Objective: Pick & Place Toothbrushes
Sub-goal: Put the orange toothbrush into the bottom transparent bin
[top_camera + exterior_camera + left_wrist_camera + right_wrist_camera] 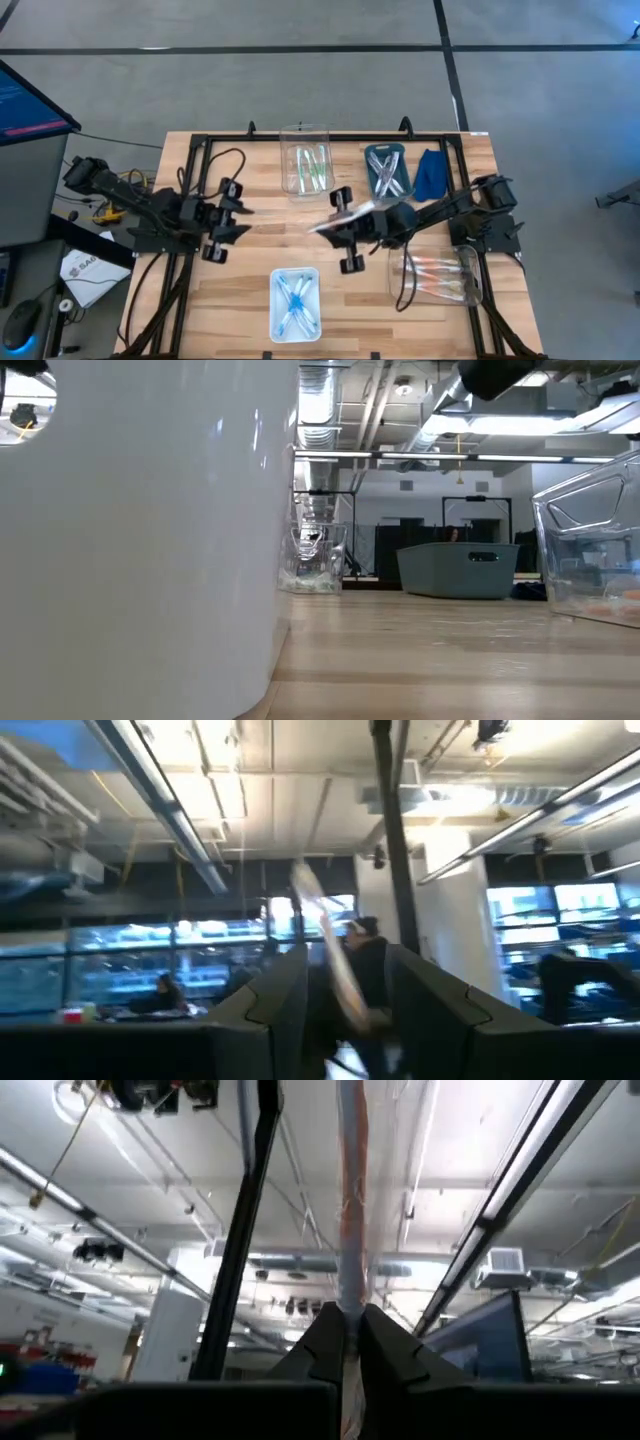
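Holding one toothbrush (350, 1200), right claw (349, 1342)

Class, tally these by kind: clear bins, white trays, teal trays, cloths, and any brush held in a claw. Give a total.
Clear bins: 2
White tray: 1
Teal tray: 1
Blue cloth: 1
Brush in the right claw: 1
Total: 6
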